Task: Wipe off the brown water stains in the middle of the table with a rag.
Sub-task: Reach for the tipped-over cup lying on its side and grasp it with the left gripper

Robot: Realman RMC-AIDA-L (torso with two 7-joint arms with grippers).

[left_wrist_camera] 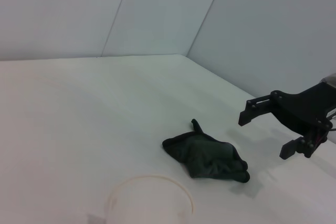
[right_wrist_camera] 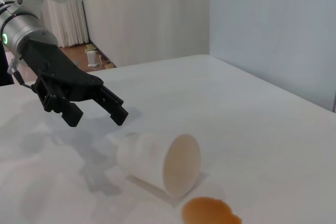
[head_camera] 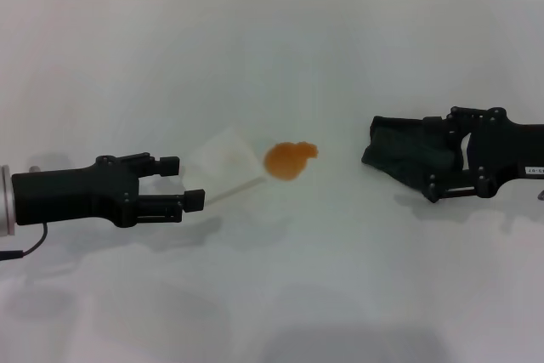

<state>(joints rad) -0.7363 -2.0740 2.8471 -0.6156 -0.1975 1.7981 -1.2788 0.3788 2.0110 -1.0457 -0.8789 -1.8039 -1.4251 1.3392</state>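
Right, the rag [head_camera: 406, 155] lies soft and light on the table [head_camera: 340, 295] at three o'clock of the brown water stains [head_camera: 290, 160]. My right pincer [head_camera: 444, 155] gapes beside it, empty; I'd pinch its raised fold. Left pincer [head_camera: 189, 182] hangs open, idle.

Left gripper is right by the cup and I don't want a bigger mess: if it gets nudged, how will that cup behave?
The cup lies on its side with its mouth toward the stain, so it would probably roll rather than slide. It looks thin and opaque, so likely light enough that a small touch from the open left gripper shifts it. A tan tint inside suggests leftover liquid could smear.
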